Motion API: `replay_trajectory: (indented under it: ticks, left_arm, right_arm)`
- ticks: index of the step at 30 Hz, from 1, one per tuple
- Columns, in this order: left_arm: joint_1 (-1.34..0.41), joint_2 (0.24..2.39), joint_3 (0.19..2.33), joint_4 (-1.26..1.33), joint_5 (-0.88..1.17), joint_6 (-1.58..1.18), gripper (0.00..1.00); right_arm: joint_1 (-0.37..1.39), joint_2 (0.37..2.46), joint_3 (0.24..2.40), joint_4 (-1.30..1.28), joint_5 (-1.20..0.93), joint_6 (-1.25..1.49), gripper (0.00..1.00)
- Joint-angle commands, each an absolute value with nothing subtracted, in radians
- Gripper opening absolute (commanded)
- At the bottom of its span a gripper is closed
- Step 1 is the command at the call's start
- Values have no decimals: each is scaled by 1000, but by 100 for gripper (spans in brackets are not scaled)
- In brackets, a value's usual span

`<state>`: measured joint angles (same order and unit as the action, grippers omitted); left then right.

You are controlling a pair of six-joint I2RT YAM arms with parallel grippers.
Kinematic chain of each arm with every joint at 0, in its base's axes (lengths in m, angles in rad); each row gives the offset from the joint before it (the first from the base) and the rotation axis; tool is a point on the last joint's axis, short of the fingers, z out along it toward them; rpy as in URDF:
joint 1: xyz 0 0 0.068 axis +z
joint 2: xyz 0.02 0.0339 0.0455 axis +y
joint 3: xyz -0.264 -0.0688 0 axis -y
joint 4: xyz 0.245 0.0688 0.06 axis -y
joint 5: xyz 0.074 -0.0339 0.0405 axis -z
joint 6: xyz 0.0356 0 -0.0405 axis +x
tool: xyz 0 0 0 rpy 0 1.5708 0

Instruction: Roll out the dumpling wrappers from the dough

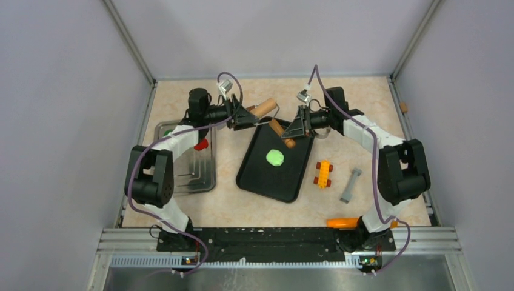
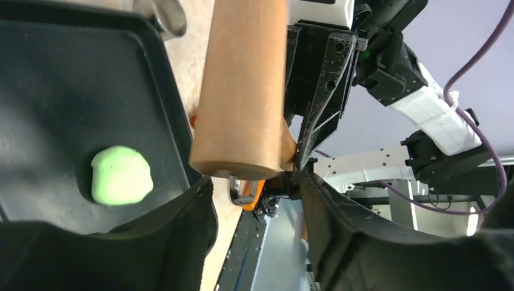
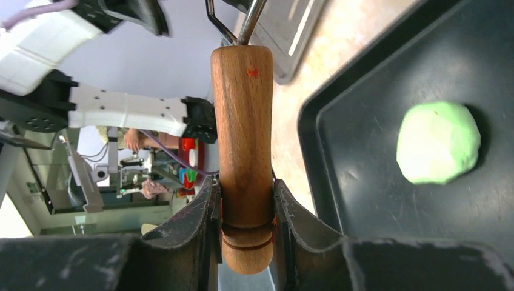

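Observation:
The dough (image 1: 274, 157) is a lime-green flattened blob in the middle of the black tray (image 1: 257, 176). It also shows in the left wrist view (image 2: 121, 176) and in the right wrist view (image 3: 437, 142). No flat green wrapper shows on the black tray. My right gripper (image 1: 297, 127) is shut on the roller's wooden handle (image 3: 242, 133), held over the tray's far end. The roller's wooden barrel (image 1: 265, 108) hangs just in front of my left gripper (image 1: 245, 115). In the left wrist view that gripper (image 2: 256, 182) is open and the barrel (image 2: 242, 91) is not between its fingers.
A metal tray (image 1: 203, 176) stands at the left, with a red piece (image 1: 201, 144) and a bit of green (image 1: 166, 132) beside my left arm. A yellow and red block (image 1: 323, 174), a grey piece (image 1: 351, 185) and an orange tool (image 1: 342, 222) lie right of the black tray.

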<state>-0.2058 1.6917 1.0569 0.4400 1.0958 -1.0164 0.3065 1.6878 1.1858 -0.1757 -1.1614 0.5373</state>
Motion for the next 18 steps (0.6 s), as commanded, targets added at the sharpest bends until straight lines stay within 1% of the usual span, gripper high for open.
replay_trajectory:
  ticks: [1,2,3,5,6,7,9,12,13,15,18]
  left_arm:
    - [-162,1576,1126,6,1119,-542,63]
    - [-148,1553,1144,-117,1111,-413,64]
    - [-138,1531,1170,-255,1082,-211,65]
    - [-145,1488,1241,-546,983,139,67]
    - [-160,1456,1260,-628,919,264,68]
    - [-179,1415,1265,-667,857,375,74]
    - [-242,1316,1242,-660,741,558,76]
    - [-389,1178,1170,-536,630,772,78]
    - [-437,1164,1159,-494,610,826,79]
    - [-526,1177,1178,-489,588,908,78]
    - [-625,1260,1267,-575,590,1004,76]
  right_arm:
    - [314,1609,1262,-426,-1116,302,0]
    - [313,1601,1265,-467,-1109,269,0]
    - [312,1591,1265,-520,-1092,236,0]
    - [312,1580,1266,-598,-1066,172,0]
    - [312,1576,1266,-629,-1053,142,0]
    - [312,1569,1261,-654,-1041,121,0]
    - [312,1557,1246,-680,-1027,96,0]
    - [318,1539,1222,-707,-1026,78,0]
    - [322,1534,1218,-716,-1026,71,0]
    - [327,1524,1213,-745,-1023,49,0]
    - [329,1514,1211,-777,-1022,26,0]
